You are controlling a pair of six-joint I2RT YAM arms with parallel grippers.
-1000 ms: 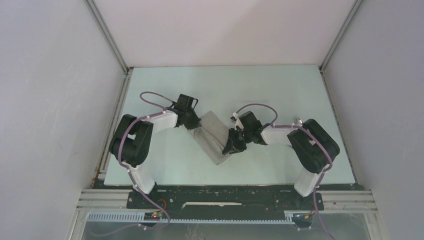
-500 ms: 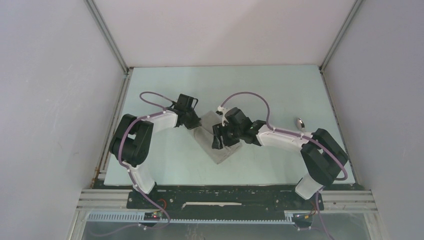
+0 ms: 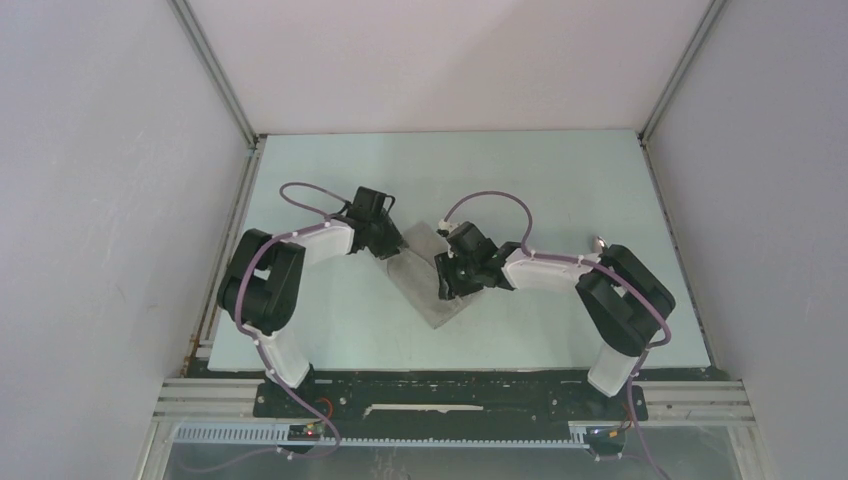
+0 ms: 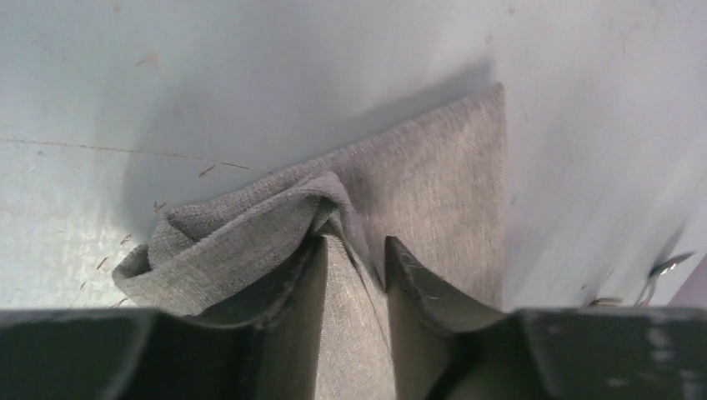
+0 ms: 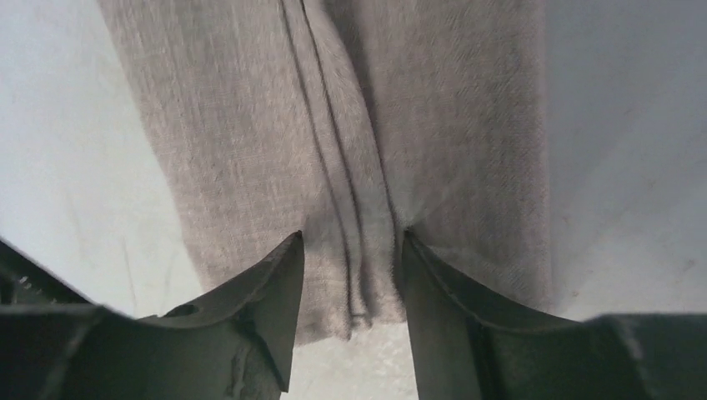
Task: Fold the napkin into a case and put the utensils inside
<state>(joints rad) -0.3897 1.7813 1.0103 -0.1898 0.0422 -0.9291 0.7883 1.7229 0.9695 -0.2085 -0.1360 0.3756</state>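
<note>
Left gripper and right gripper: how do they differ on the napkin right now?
The left gripper sits at the napkin's far end, where a layer is bunched over one finger; the right gripper sits at the near end, on ridged cloth. The left jaws stand narrower; the right straddle a lengthwise ridge. Both have jaws parted over cloth.

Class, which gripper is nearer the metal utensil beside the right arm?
Right. The right gripper is over the napkin's near end, left of the utensil; the left gripper is at the napkin's far-left edge, farther away.
</note>
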